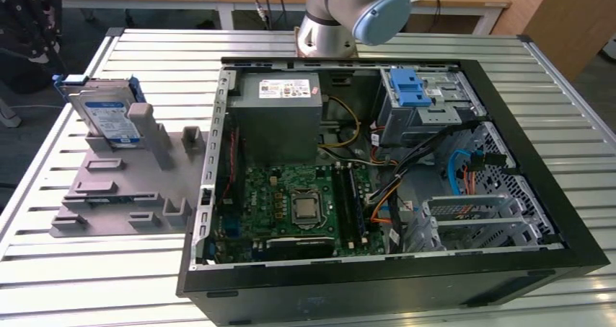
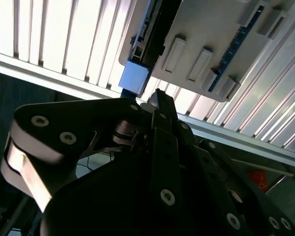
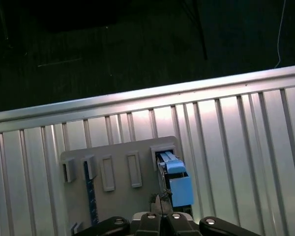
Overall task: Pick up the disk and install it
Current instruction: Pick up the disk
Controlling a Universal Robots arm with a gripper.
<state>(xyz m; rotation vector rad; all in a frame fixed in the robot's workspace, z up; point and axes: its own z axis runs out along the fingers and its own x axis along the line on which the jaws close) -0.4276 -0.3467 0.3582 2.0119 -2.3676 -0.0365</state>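
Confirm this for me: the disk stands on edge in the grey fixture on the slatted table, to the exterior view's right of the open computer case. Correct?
Wrong side. The disk stands on edge in the grey fixture on the slatted table, but to the exterior view's left of the open computer case, as the exterior view shows.

Exterior view: elevated, angled down over open computer case (image 1: 385,294) on slatted table (image 1: 86,284). Both wrist views: close behind gripper (image 3: 158,200), facing grey holder (image 3: 118,157), shared with exterior view's left.
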